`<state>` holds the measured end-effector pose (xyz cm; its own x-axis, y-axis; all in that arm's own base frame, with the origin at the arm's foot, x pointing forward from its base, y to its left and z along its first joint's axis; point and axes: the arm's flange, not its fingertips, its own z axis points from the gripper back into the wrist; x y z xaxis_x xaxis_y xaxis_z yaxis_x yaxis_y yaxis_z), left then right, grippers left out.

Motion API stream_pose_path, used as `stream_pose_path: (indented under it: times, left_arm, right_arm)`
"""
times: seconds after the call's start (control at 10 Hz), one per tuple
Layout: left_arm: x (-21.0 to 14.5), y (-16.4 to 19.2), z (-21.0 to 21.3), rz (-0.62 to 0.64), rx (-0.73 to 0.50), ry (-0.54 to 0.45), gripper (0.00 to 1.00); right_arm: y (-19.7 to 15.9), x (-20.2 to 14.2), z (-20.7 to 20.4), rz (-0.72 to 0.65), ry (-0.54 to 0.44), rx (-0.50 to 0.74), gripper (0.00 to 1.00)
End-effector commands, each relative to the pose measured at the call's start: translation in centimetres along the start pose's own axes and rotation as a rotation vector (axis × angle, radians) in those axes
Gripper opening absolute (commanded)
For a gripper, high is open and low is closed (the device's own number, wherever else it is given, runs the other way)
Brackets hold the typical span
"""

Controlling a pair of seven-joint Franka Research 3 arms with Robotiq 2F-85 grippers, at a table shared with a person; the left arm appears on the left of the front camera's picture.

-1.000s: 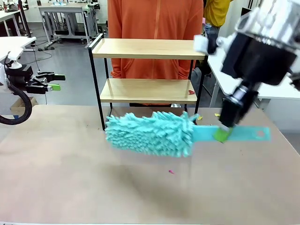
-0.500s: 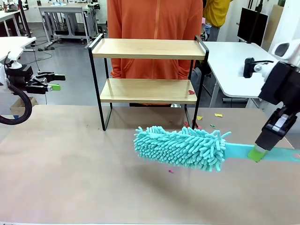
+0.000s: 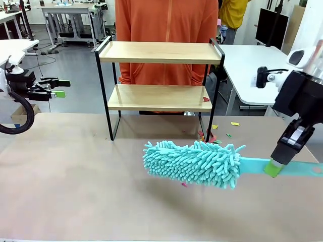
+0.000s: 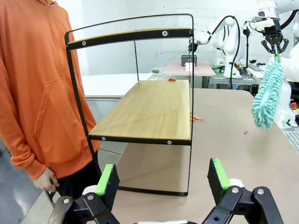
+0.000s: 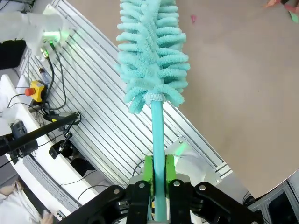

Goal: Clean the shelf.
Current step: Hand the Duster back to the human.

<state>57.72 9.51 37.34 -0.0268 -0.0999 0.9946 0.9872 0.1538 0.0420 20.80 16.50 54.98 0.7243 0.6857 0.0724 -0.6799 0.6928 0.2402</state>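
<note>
The shelf (image 3: 159, 53) stands at the table's far side, two light wooden boards in a thin black frame; the left wrist view shows its lower board (image 4: 149, 109) end-on. A small red scrap (image 3: 205, 99) lies at the lower board's right end. My right gripper (image 3: 273, 169) is shut on the flat handle of a teal fluffy duster (image 3: 194, 162), whose head hovers low over the table in front of the shelf. The right wrist view looks along that duster (image 5: 152, 56) from the clamped right gripper (image 5: 158, 170). My left gripper (image 3: 59, 88) hangs open at the far left, well off the shelf, its green pads (image 4: 108, 179) wide apart.
A person in an orange top (image 3: 166, 20) stands right behind the shelf, one hand (image 4: 46, 179) hanging beside it. Coloured paper scraps (image 3: 214, 127) lie on the brown table (image 3: 75, 171) near the shelf's right foot, and a pink bit (image 3: 184, 184) under the duster. A white table (image 3: 252, 65) stands at right.
My right gripper has carried the duster rightward and down, from right in front of the shelf's foot to the table's middle right; over the last half second it barely shifted. The left arm stayed still.
</note>
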Motion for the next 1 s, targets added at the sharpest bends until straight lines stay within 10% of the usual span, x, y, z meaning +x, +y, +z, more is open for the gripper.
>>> stream_pose_path:
  times: [0.0, 0.6, 0.9]
  left_arm:
    - [0.3, -0.2, 0.1, -0.006, 0.0, 0.003, 1.0]
    - [0.0, 0.0, 0.0, 0.0, 0.0, 0.0, 1.0]
    - [1.4, -6.2, -5.1, -0.022, 0.0, -0.02, 1.0]
  right_arm:
    - [0.2, 0.3, 0.5, -0.005, -0.001, 0.005, 0.13]
    - [0.0, 0.0, 0.1, 0.001, -0.002, -0.001, 0.13]
    - [-8.0, 3.0, 2.6, 0.275, -0.17, -0.015, 0.13]
